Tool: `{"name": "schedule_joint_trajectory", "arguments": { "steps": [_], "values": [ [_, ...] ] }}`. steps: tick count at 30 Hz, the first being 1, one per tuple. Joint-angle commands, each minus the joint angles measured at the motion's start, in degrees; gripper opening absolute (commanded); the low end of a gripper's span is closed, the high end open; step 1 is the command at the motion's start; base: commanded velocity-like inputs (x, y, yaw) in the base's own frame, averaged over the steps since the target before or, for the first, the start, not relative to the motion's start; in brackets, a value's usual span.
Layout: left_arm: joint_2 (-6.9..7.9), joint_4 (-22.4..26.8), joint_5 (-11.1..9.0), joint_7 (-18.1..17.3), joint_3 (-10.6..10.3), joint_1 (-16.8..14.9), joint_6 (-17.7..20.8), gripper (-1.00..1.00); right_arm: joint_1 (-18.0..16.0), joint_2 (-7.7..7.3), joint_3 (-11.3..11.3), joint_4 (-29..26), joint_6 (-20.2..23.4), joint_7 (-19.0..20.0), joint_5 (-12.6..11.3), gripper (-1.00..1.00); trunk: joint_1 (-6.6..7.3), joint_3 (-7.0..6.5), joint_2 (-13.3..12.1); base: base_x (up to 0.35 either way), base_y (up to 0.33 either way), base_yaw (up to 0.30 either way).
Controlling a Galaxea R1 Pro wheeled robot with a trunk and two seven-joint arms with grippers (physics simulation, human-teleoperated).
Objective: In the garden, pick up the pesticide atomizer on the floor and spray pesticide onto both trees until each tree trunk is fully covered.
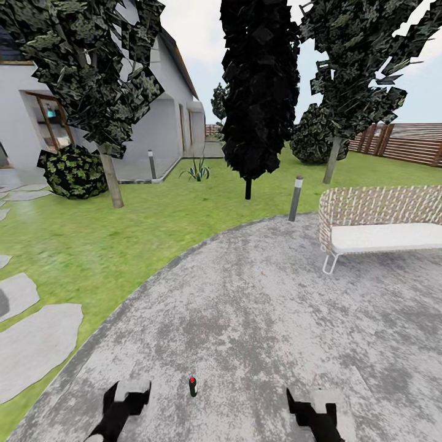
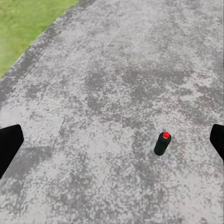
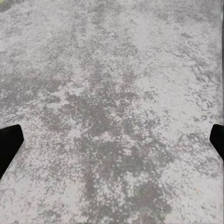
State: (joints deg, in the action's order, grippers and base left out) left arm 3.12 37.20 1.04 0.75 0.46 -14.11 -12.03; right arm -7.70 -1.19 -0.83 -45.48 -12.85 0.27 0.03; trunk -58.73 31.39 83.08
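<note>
In the head view, the pesticide atomizer (image 1: pixel 193 386) is seen standing upright on the grey paved patch (image 1: pixel 258 307), its red spot at the top. It is placed between the two arms, but clearly closer to the left gripper (image 1: pixel 126 399) than to the right gripper (image 1: pixel 316 408), just off the left gripper's inner side. The left arm is therefore judged the nearer one for the pick. Whether the fingers of either gripper are apart cannot be told from this view alone. Farther off, three trees are seen on the lawn: one trunk (image 1: pixel 112 181) by the house at the left, a dark conifer in the middle and another trunk (image 1: pixel 332 161) toward the fence at the right, all well apart from the atomizer.

In the left wrist view, the atomizer is shown ahead of the fingers, its long axis vertical to the ground, and it is offset toward one dark fingertip (image 2: pixel 217 140) rather than centred between the two. The other fingertip (image 2: pixel 9 142) is at the opposite edge, so the fingers are held wide apart, with nothing between them. A sideways shift and a reach forward and down are judged necessary before closing.

In the right wrist view, bare paving is shown between two fingertips (image 3: pixel 9 142) held wide apart, nothing gripped.
</note>
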Motion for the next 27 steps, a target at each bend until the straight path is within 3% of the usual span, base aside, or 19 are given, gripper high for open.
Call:
{"name": "schedule_joint_trajectory", "arguments": {
  "steps": [1, 5, 6, 7, 11, 12, 13, 16, 19, 24, 27],
  "values": [
    [0.02, -0.1, 0.0, 0.0, 0.0, -1.3, 0.3, 1.00, -0.1, -0.05, 0.0, -1.5, 0.0, 0.0, 0.0, 1.00, 0.00, 0.01, 0.0, 0.000, 0.000, 0.000],
    [-0.55, -0.6, -0.1, 0.0, -0.1, -5.6, 0.6, 1.00, -0.8, -0.11, 0.0, -8.2, 0.3, 0.1, 0.0, 1.00, 0.00, 0.01, 0.0, 0.000, 0.000, 0.000],
    [-1.00, -0.8, -0.4, -0.5, -0.2, -8.8, 1.1, 1.00, -1.9, -0.13, 0.0, -16.0, 0.6, 0.1, 0.1, 1.00, 0.00, 0.01, 0.0, 0.000, 0.000, 0.000],
    [-1.03, -0.8, -0.4, -0.6, -0.2, -9.0, 1.2, 1.00, -2.0, -0.13, 0.0, -17.1, 0.7, 0.1, 0.1, 1.00, 0.00, 0.01, 0.0, 0.000, 0.000, 0.000],
    [-1.08, -0.8, -0.4, -0.8, -0.2, -9.5, 1.4, 1.00, -2.4, -0.13, 0.0, -17.3, 2.0, 0.0, 0.0, 1.00, 0.00, 0.01, 0.0, 0.000, 0.000, 0.000],
    [-2.08, -0.8, -0.4, -0.7, -0.3, -11.1, 2.4, 1.00, -5.0, -0.13, 0.0, -17.5, 6.4, 0.0, 0.0, 1.00, 0.00, 0.01, 0.0, 0.000, 0.000, 0.000],
    [-2.33, -0.8, -0.4, -0.6, -0.3, -11.8, 3.3, 1.00, -5.9, -0.13, 0.0, -17.6, 7.7, 0.0, 0.0, 1.00, 0.00, 0.01, 0.0, 0.000, 0.000, 0.000],
    [-2.10, -0.9, 0.0, -0.9, -2.4, -13.6, 8.3, 1.00, -8.8, -0.13, 0.0, -17.5, 11.5, -0.1, 0.0, 1.00, 0.00, 0.01, 0.0, 0.000, 0.000, 0.000],
    [-2.10, -0.8, 0.4, -1.2, -4.1, -13.9, 10.2, 1.00, -9.5, -0.13, 0.0, -17.2, 13.1, -0.1, -0.1, 1.00, 0.00, 0.01, 0.0, 0.000, 0.000, 0.000],
    [-2.23, -0.8, 0.3, -1.2, -4.4, -13.7, 10.4, 1.00, -9.7, -0.21, 0.0, -16.1, 13.5, 0.1, -0.2, 1.00, 0.00, 0.01, 0.0, 0.000, 0.000, 0.000],
    [-2.07, -0.8, -0.3, -1.0, -4.2, -13.4, 6.3, 1.00, -9.8, -0.56, -1.4, -15.5, 13.5, 0.3, -0.2, 1.00, 0.00, 0.01, 0.0, 0.000, 0.000, 0.000]
  ]
}}
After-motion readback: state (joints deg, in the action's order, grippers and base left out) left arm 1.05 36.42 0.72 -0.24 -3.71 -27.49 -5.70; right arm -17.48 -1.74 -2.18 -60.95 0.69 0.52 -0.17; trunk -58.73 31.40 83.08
